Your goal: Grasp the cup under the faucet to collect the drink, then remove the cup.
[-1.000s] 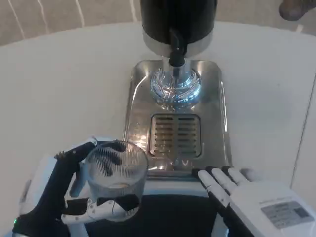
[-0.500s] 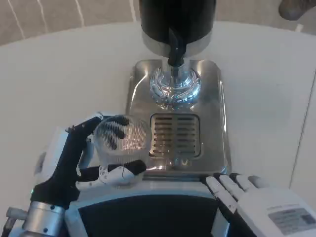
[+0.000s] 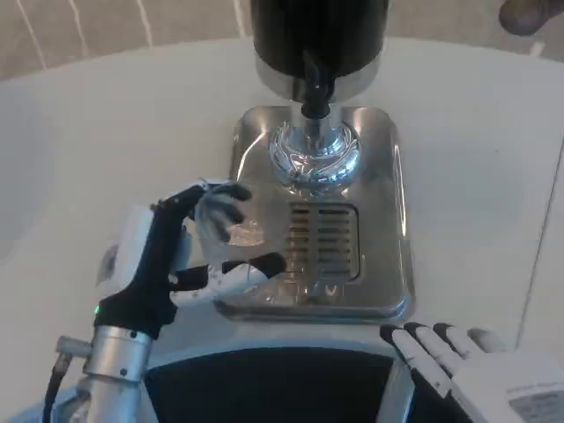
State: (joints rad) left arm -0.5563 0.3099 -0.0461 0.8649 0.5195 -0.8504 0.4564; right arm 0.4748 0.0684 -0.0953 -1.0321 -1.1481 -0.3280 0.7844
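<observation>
Nearest me, my right hand (image 3: 467, 361) hovers above the near right edge of the white table (image 3: 106, 115), fingers stretched out side by side, slightly apart, holding nothing. A dark panel of the robot's own body (image 3: 264, 388) fills the near middle

On the left, my left hand (image 3: 181, 260) grips the clear ribbed glass cup (image 3: 227, 227), black fingers wrapped round the far side and a black-tipped white thumb crossing its near side. The cup is at the near left corner of the shiny stainless-steel drip tray (image 3: 388, 220), over its left rim; I cannot tell whether its base is touching the metal or is clear of it. It looks tilted a little toward me, and whether anything is in it I cannot tell

Further in, the slotted drain grille (image 3: 324, 242) lies at the tray's middle, just right of the cup. Beyond it stands a rounded chrome base (image 3: 315, 160), and directly above that hangs the black faucet spout (image 3: 315, 92) of the black cylindrical drink dispenser (image 3: 317, 35), at the tray's far edge

I judge I am in the carrying step: cup in hand, not yet under the spout. The next move calls for going forward and to the right, past the grille, keeping the cup upright, so its mouth ends up below the spout without knocking it
</observation>
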